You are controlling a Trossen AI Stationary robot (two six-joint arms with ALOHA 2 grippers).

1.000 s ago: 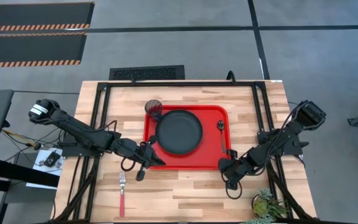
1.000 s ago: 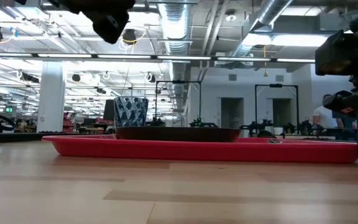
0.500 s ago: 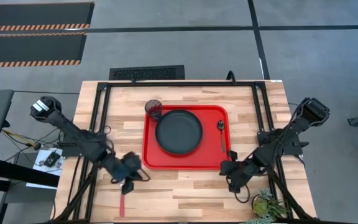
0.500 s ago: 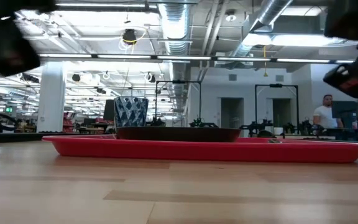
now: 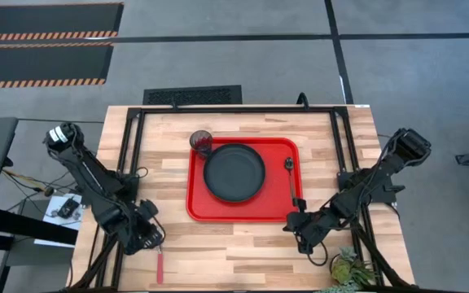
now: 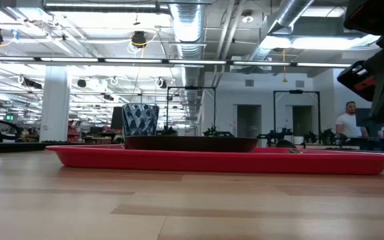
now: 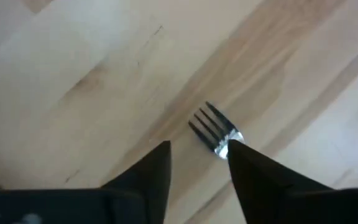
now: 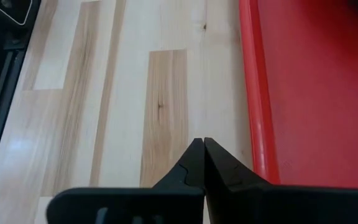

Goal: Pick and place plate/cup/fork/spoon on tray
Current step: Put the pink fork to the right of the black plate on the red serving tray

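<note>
I have swung my left gripper [image 7: 197, 158] away from the tray [image 5: 198, 207] and over the fork [image 7: 215, 129] on bare wood, fingers spread to straddle its tines. My right gripper [image 8: 203, 149], pressed together, waits beside the tray's corner.

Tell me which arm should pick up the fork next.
Left. The left gripper is open and hangs right over the fork, which lies on the table off the tray. The right gripper is shut, beside the tray's rim, far from the fork.
</note>
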